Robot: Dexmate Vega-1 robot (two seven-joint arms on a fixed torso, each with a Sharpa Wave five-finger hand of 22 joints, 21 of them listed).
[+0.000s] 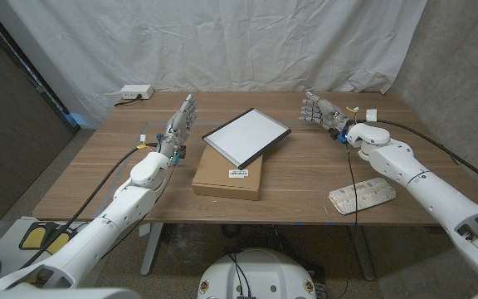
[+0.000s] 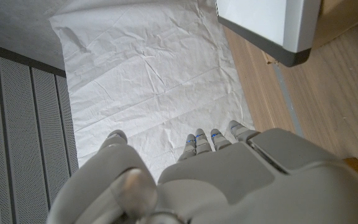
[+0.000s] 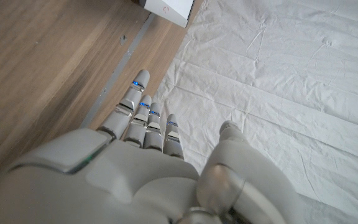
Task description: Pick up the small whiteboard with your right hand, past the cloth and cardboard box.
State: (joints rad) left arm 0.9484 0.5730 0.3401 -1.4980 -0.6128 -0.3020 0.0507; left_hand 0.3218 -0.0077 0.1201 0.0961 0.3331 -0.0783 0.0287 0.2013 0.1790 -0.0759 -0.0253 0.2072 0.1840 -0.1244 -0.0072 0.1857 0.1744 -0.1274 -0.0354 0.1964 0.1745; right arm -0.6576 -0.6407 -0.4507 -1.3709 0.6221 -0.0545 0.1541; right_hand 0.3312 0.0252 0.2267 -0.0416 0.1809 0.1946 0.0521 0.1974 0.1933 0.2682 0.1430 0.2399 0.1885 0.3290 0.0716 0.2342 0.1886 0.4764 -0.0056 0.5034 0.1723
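The small whiteboard [image 1: 246, 136], white with a dark grey frame, lies tilted, its near part propped on the flat cardboard box [image 1: 229, 176] at the table's middle. My right hand [image 1: 320, 110] hovers open to the right of the board, apart from it, fingers reaching toward the backdrop. My left hand [image 1: 181, 124] is open to the left of the board, fingers straight. In the left wrist view a corner of the whiteboard [image 2: 272, 25] shows beyond the left hand [image 2: 216, 180]. The right wrist view has the right hand [image 3: 148, 168] above bare wood.
A folded white patterned cloth [image 1: 362, 196] lies near the table's front right edge, beside my right forearm. A white adapter [image 1: 134, 93] with a cable sits at the back left corner, and a small white item [image 1: 372, 115] at the back right. A white sheet hangs behind.
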